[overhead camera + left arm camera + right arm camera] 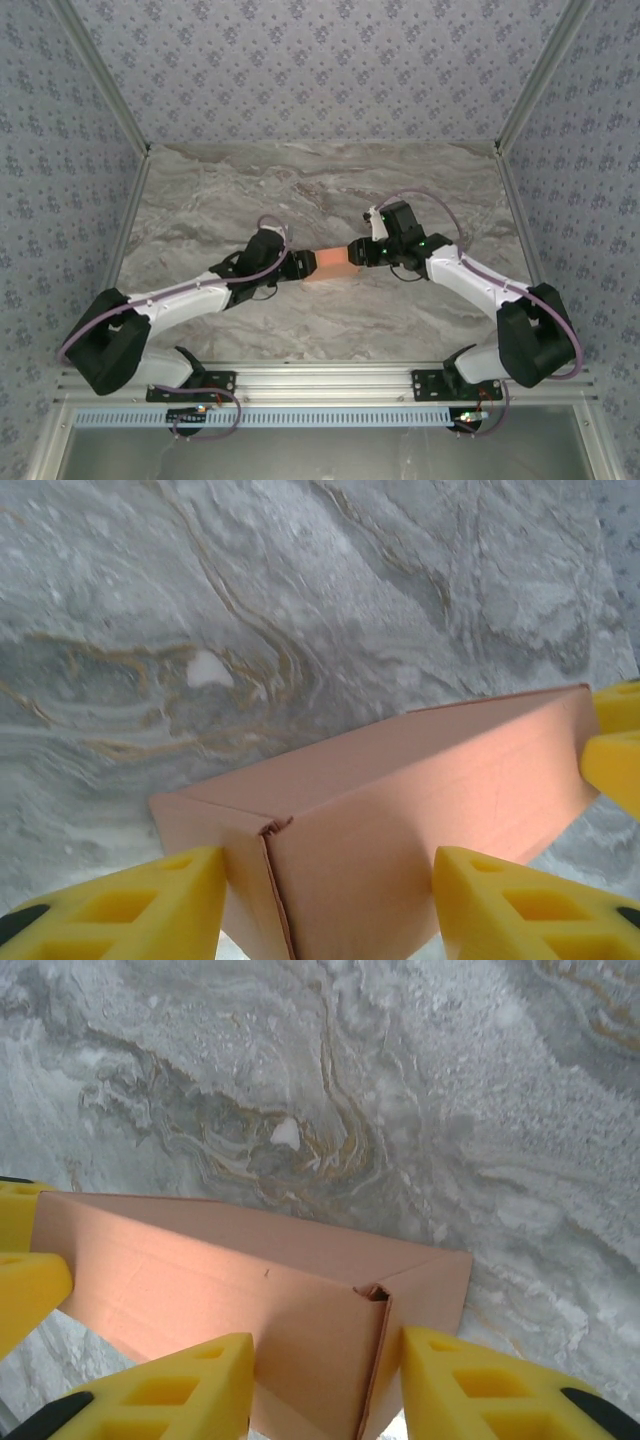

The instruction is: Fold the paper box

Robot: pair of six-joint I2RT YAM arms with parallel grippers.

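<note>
The paper box [328,264] is a salmon-orange closed rectangular box held between my two grippers over the marble table. My left gripper [297,265] holds its left end and my right gripper [355,253] its right end. In the left wrist view, the left gripper [330,858] has a yellow finger against each side of the paper box [420,790], whose near corner seam gapes slightly. In the right wrist view, the right gripper [328,1342] clamps the other end of the paper box [230,1270] in the same way. Each wrist view shows the opposite gripper's yellow fingertips [615,740] [25,1270] at the far end.
The grey marble tabletop [320,190] spreads out on all sides of the box. Patterned walls [320,60] close in the back and both sides. An aluminium rail [320,380] with both arm bases runs along the near edge.
</note>
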